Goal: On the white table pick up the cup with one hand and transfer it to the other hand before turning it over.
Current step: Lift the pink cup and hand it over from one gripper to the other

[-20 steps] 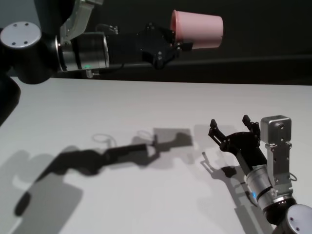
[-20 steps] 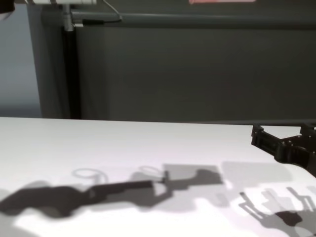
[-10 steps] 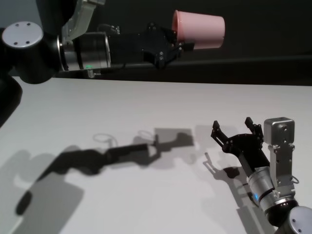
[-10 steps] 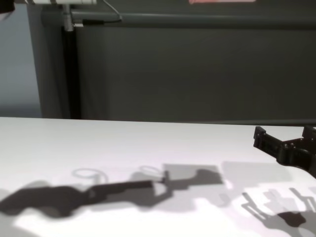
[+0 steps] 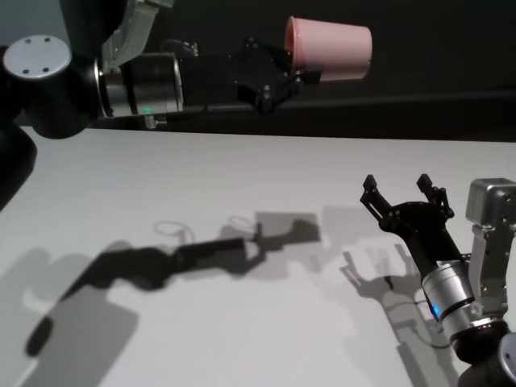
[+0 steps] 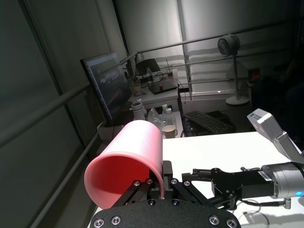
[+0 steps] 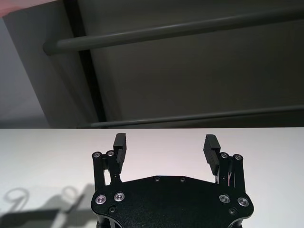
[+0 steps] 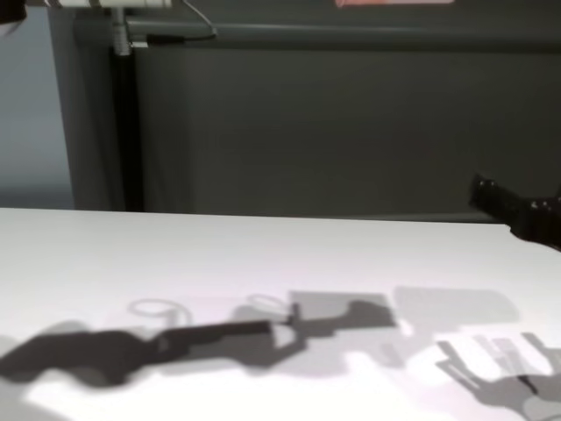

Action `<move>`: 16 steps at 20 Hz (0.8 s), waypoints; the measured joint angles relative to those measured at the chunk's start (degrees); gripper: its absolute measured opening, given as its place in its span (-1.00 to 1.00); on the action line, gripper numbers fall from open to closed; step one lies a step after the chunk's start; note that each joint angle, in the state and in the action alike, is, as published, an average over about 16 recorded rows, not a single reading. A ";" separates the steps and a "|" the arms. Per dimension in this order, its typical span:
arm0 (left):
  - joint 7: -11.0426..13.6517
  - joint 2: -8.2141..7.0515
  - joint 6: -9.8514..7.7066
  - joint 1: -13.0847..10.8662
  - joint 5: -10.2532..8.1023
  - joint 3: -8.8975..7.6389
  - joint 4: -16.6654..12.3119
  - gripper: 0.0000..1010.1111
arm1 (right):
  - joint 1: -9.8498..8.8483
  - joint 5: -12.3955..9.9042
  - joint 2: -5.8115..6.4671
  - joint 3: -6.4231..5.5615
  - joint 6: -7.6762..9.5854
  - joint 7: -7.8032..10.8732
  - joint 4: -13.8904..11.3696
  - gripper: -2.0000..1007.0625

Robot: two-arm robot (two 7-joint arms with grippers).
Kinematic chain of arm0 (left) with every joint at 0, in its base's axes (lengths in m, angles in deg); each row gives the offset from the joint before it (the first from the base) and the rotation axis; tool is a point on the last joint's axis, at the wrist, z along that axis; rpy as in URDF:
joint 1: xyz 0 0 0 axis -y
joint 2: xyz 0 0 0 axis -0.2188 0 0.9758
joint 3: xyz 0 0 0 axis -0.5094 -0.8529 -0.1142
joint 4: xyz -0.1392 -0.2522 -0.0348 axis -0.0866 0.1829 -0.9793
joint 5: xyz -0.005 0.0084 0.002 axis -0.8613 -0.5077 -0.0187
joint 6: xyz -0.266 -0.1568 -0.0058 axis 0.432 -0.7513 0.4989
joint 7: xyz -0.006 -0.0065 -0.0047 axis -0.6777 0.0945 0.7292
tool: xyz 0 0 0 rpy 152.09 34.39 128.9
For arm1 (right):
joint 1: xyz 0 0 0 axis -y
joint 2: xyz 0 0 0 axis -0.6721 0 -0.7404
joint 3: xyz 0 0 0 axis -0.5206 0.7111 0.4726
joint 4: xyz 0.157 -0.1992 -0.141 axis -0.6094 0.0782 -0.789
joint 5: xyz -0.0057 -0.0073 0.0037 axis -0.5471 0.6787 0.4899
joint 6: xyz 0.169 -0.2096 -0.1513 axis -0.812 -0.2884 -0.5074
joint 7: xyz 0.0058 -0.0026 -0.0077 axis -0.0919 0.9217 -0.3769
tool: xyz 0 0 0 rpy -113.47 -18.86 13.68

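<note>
The pink cup (image 5: pixel 329 50) lies on its side high above the white table (image 5: pixel 201 177), its mouth toward my left arm. My left gripper (image 5: pixel 289 71) is shut on the cup's rim, with black fingers clamping the cup (image 6: pixel 128 159) at its lower edge in the left wrist view. My right gripper (image 5: pixel 401 192) stands open and empty, low over the table's right side, well below and to the right of the cup, fingers pointing up and away. Its two pads (image 7: pixel 120 141) stand wide apart with nothing between them. Only a corner of the right gripper (image 8: pixel 517 210) shows in the chest view.
A dark wall with a horizontal rail (image 7: pixel 180 29) runs behind the table's far edge. The arms' shadows (image 5: pixel 201 254) fall across the middle of the table. A monitor and cluttered desks (image 6: pixel 142 85) lie beyond the table in the left wrist view.
My right gripper has risen and shifted to the right, still open. The left arm and the cup have barely moved.
</note>
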 joint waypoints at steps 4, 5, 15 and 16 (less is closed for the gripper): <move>0.00 0.00 0.01 0.00 0.00 0.00 0.00 -0.90 | -0.03 -3.21 -1.11 -1.61 -0.63 2.14 -0.90 0.99; 0.00 0.00 0.01 0.00 0.00 0.00 0.00 -0.90 | 0.00 -4.15 -1.36 -2.00 -0.76 2.74 -1.05 0.99; 0.00 0.00 0.03 0.00 0.00 0.00 0.00 -0.90 | 1.06 -14.71 -2.90 -5.13 -1.64 8.94 -0.75 0.99; 0.00 0.00 0.03 0.00 0.00 0.00 0.00 -0.90 | 1.25 -15.91 -2.96 -5.36 -1.63 9.62 -0.57 0.99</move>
